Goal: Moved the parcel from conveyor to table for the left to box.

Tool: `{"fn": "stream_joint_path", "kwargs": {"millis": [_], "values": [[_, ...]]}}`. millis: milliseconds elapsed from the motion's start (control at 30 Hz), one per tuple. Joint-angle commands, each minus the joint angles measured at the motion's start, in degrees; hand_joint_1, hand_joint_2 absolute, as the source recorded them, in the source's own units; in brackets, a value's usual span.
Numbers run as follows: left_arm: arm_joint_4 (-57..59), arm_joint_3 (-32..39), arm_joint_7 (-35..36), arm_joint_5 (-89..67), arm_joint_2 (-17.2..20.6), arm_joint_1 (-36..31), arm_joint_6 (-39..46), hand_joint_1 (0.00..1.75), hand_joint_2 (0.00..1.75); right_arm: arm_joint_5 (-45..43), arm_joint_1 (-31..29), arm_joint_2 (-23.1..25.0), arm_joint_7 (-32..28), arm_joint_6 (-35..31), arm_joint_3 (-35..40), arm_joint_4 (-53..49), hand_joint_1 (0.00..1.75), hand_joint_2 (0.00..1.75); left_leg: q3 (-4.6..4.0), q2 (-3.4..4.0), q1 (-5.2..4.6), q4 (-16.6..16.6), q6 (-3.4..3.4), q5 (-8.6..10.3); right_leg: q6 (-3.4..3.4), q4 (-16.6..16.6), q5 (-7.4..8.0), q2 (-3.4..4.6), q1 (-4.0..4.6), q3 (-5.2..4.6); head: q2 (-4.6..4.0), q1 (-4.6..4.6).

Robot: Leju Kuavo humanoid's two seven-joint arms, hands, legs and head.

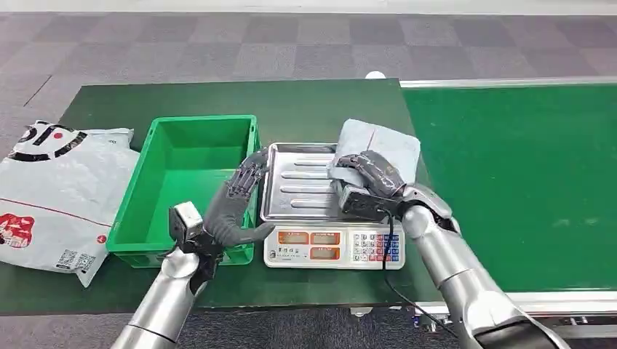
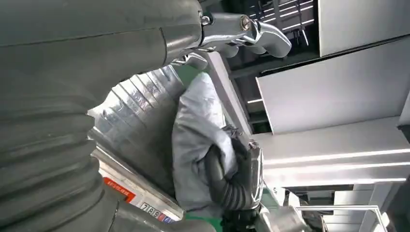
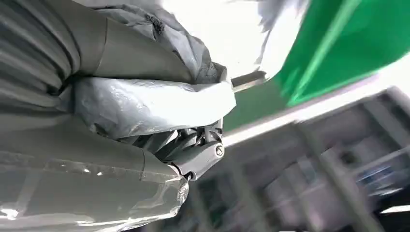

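Observation:
A grey plastic parcel (image 1: 382, 145) is held over the right end of the scale's steel tray (image 1: 295, 190), tilted toward the conveyor. My right hand (image 1: 367, 182) grips the parcel's near edge, fingers wrapped over it. The right wrist view shows the parcel (image 3: 150, 104) pinched between thumb and fingers. My left hand (image 1: 244, 189) hangs open between the green crate (image 1: 185, 185) and the tray's left rim, its fingers spread and holding nothing. In the left wrist view, the parcel (image 2: 196, 140) is held above the tray with my right hand (image 2: 237, 179) around it.
The scale (image 1: 331, 246) with its keypad stands on the dark green table (image 1: 320, 102). The green conveyor belt (image 1: 516, 174) runs at the right. A large white mailer bag (image 1: 54, 196) lies left of the empty crate. A black cable hangs off the table's front edge.

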Motion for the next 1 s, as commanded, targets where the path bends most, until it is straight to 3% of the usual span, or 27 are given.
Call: {"fn": "stream_joint_path", "kwargs": {"millis": [33, 333, 400, 533, 600, 767, 800, 1000], "values": [[1.7, -2.7, 0.24, -0.12, 1.89, -0.84, 0.06, 0.0, 1.75, -1.04, -2.69, -1.43, -0.83, 1.41, 3.89, 4.24, 1.75, 1.75, 0.23, 0.04, 0.04, -0.14, -0.03, -0.03, -0.07, -0.16, -0.01, 0.04, 0.05, 0.22, 0.0, 0.0], [1.7, -2.7, 0.24, -0.12, 1.89, -0.84, 0.06, 0.0, 1.75, -1.04, -2.69, -1.43, -0.83, 1.41, 3.89, 4.24, 1.75, 1.75, 0.19, 0.05, 0.04, -0.13, -0.02, -0.01, -0.07, -0.16, 0.02, 0.04, 0.05, 0.2, 0.0, 0.0], [1.89, -2.63, 0.24, -0.13, 1.85, -0.89, -0.11, 0.0, 1.75, -5.19, -2.78, -0.88, -2.93, 6.69, 4.09, 3.25, 1.75, 1.75, 0.19, 0.07, 0.06, -0.11, -0.03, -0.03, -0.08, -0.15, 0.01, 0.06, 0.07, 0.2, 0.0, 0.0], [3.28, -2.3, 0.24, 0.0, 1.53, -2.02, -0.2, 0.0, 1.75, -6.46, -4.16, -0.16, -0.97, 8.7, 4.97, 4.1, 1.75, 1.75, 0.09, 0.11, 0.02, -0.03, -0.03, -0.05, -0.07, -0.03, -0.01, 0.1, 0.03, 0.06, 0.0, 0.0], [3.6, -2.22, 0.24, -0.13, 1.39, -2.16, -0.42, 0.0, 1.75, -9.47, -4.57, -0.08, -2.7, 13.05, 5.24, 5.34, 1.75, 1.75, 0.09, 0.08, 0.02, -0.04, -0.02, -0.04, -0.06, -0.03, -0.01, 0.08, 0.02, 0.07, 0.0, 0.0], [3.13, -1.9, 0.24, -0.22, 1.62, -1.58, -0.17, 0.0, 1.75, -10.03, -5.23, -0.5, -2.45, 13.58, 7.14, 6.25, 1.75, 1.75, 0.16, 0.13, 0.04, -0.09, -0.02, -0.04, -0.07, -0.1, 0.01, 0.13, 0.04, 0.13, 0.0, 0.0], [2.94, -1.72, 0.24, -0.15, 1.7, -1.26, -0.02, 0.0, 1.75, -12.34, -5.15, -0.48, -2.93, 16.6, 7.13, 5.78, 1.75, 1.75, 0.29, 0.17, 0.08, -0.17, -0.02, -0.03, -0.11, -0.22, 0.04, 0.16, 0.09, 0.27, 0.0, 0.0], [1.56, -1.54, 0.24, -0.17, 1.9, -0.09, 0.62, 0.0, 1.75, -12.27, -5.78, -1.52, -2.71, 16.01, 9.29, 6.19, 1.75, 1.75, 0.22, 0.14, 0.05, -0.13, -0.02, -0.05, -0.08, -0.15, 0.01, 0.14, 0.05, 0.21, 0.0, 0.0]]}}
